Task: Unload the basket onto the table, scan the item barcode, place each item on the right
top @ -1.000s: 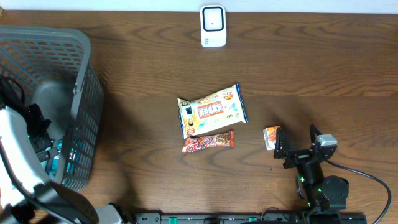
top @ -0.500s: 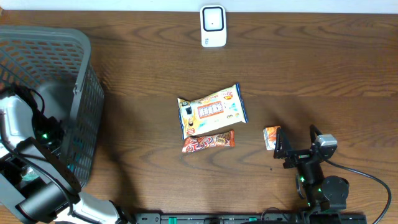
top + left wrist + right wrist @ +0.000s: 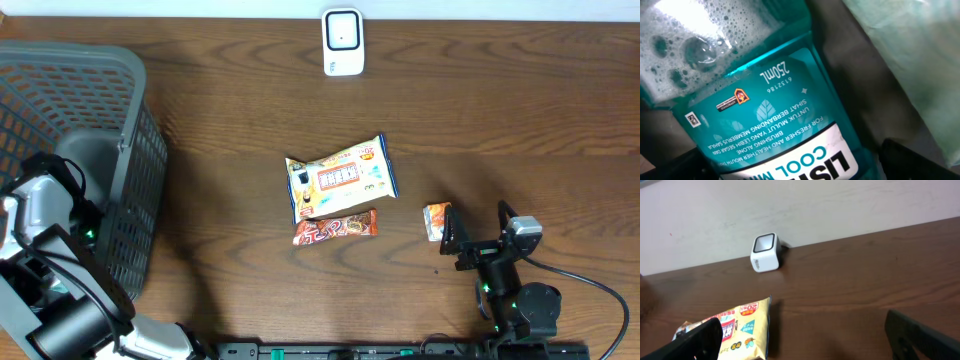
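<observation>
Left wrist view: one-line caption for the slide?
Close-up of a teal Listerine Cool Mint mouthwash bottle, label upside down, bubbles foaming inside.

- The basket stands at the left end of the table, with a bottle inside it.
- The scanner sits at the centre of the far edge.
- The snack bar lies just before the wipes pack.
- The small packet lies to their right.

My two arms: one white and black, the other all black.
My left arm has glossy white shells over black joints, with a small green light glowing on it. My right arm is matte black and carries a grey camera block, a green lamp and a thin black cable. Its fingers are flat, black and blunt.
</observation>
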Controlling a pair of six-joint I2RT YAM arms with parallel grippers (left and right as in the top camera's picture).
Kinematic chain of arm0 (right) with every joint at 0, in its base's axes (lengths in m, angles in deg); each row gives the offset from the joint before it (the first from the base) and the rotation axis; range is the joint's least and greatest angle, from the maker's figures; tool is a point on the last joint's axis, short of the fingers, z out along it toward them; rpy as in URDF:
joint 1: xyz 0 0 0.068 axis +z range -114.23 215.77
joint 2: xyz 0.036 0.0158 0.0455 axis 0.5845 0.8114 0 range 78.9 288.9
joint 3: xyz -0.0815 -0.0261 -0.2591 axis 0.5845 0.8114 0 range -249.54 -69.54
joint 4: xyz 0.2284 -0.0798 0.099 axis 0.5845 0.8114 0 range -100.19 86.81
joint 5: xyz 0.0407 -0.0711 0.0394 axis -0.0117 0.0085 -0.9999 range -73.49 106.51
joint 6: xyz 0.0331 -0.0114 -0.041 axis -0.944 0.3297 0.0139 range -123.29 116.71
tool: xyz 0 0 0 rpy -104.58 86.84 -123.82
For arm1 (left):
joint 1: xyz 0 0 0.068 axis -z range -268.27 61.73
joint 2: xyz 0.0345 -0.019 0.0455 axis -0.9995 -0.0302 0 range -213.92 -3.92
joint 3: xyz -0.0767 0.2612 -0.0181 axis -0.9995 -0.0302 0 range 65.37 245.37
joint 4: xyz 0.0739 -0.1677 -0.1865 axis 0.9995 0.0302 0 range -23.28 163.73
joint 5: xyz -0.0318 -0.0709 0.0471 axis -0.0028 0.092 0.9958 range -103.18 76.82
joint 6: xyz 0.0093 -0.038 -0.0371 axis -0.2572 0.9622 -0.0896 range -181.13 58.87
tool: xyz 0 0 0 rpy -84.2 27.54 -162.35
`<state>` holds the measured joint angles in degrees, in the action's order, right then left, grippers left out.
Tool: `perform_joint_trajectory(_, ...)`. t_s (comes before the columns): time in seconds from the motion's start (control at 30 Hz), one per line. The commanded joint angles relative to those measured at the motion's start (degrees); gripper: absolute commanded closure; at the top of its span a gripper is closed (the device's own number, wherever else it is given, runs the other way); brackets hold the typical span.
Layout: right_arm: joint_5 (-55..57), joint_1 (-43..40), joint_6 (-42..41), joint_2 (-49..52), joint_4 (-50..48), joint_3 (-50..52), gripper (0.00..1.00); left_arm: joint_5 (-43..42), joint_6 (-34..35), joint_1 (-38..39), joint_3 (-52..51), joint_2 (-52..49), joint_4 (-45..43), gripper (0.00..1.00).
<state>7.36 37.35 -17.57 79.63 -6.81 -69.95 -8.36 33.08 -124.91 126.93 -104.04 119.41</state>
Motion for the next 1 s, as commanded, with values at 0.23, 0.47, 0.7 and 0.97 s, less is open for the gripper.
perform_joint_trajectory(0.23,0.22,0.61,-0.26,-0.24,0.20,0.09,0.01,0.57,-18.69,-0.31,-3.43,-2.86,-4.74,0.39)
perform_joint_trajectory(0.47,0.22,0.61,-0.26,-0.24,0.20,0.09,0.01,-1.77,-27.69,-0.31,-2.12,-2.45,-8.11,0.47)
perform_joint_trajectory(0.7,0.22,0.61,-0.26,-0.24,0.20,0.09,0.01,-7.65,-32.13,-0.28,0.94,2.89,-8.76,0.48)
perform_joint_trajectory(0.97,0.22,0.61,-0.26,-0.24,0.20,0.09,0.01,-8.55,-35.32,-0.31,1.49,18.73,-11.13,0.48)
